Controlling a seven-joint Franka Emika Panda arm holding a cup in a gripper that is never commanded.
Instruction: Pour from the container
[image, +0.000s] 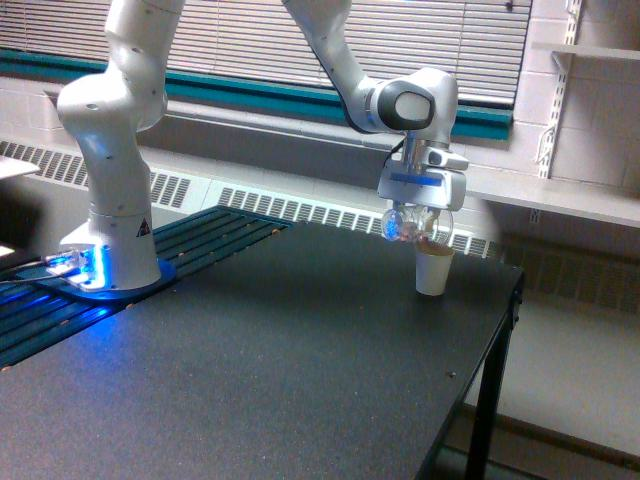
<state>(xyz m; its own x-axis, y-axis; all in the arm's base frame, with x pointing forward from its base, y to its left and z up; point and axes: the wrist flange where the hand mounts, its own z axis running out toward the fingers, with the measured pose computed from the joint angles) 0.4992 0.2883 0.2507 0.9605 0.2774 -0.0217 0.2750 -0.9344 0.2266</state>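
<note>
A dark speckled table (250, 380) stands before window blinds (420, 40) and a radiator (300, 208); the tool (418, 222) grips a tipped clear cup (408, 226) over a white paper cup (433, 270).

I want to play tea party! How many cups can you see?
2. A clear cup is tipped in the claw. A white paper cup stands on the black table, right below it.

The arm (330, 60) is finished in white with grey joints, and a blue band is noted on the gripper (418, 222). The container (405, 226) is clear with a bluish tint, while the paper cup (433, 270) is plain white. The table (250, 370) is dark speckled grey, and a blue glow is observed at the arm's base (85, 268).
</note>
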